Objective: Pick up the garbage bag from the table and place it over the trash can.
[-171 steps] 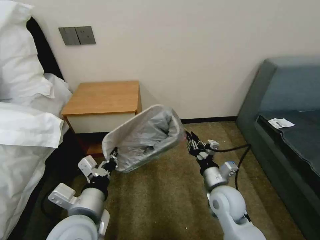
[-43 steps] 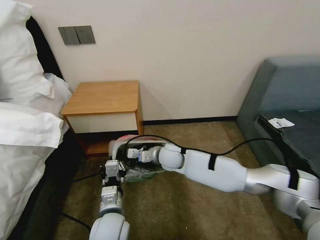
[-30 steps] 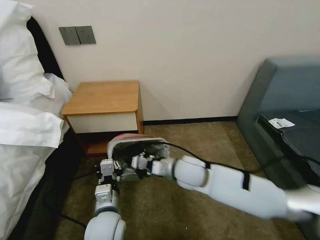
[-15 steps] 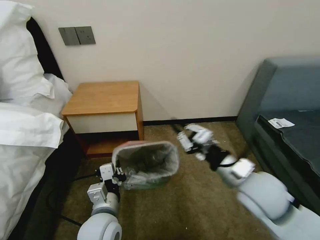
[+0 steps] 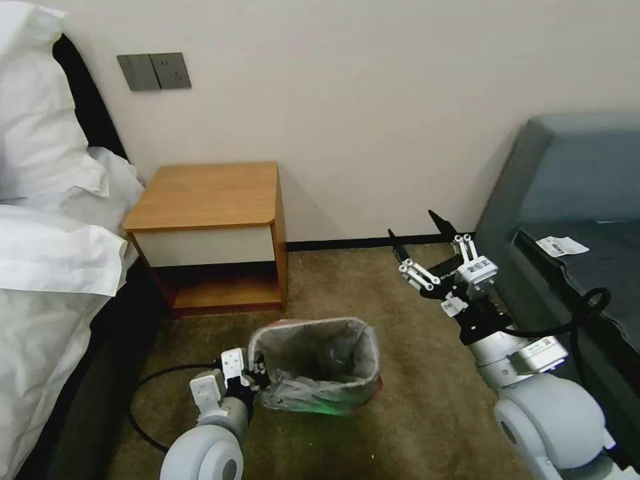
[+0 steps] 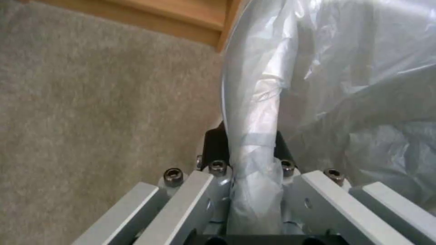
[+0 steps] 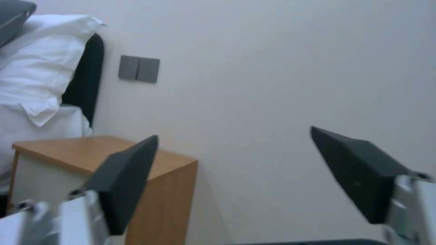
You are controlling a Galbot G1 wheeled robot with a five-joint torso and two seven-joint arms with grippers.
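The left gripper (image 5: 257, 375) pinches the bag-covered rim of the plastic trash can (image 5: 319, 400), lined by the crinkly translucent grey garbage bag (image 5: 313, 347). Release gently, withdrawing sideways without dragging plastic. The right gripper (image 5: 420, 241) hangs spread apart, well clear.

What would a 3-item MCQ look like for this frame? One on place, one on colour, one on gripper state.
1. Where does the trash can stand?
A. on the nightstand
B. on the carpet
C. on the bed

2. What colour is the garbage bag rim?
A. blue
B. yellow
C. translucent grey

3. What state is the right gripper in?
A. open, holding nothing
B. shut on the bag
C. shut on a cable

Key: B, it sits on the carpet before the nightstand; C, grey plastic shows; A, fingers spread, while the left gripper clamps the bagged rim.
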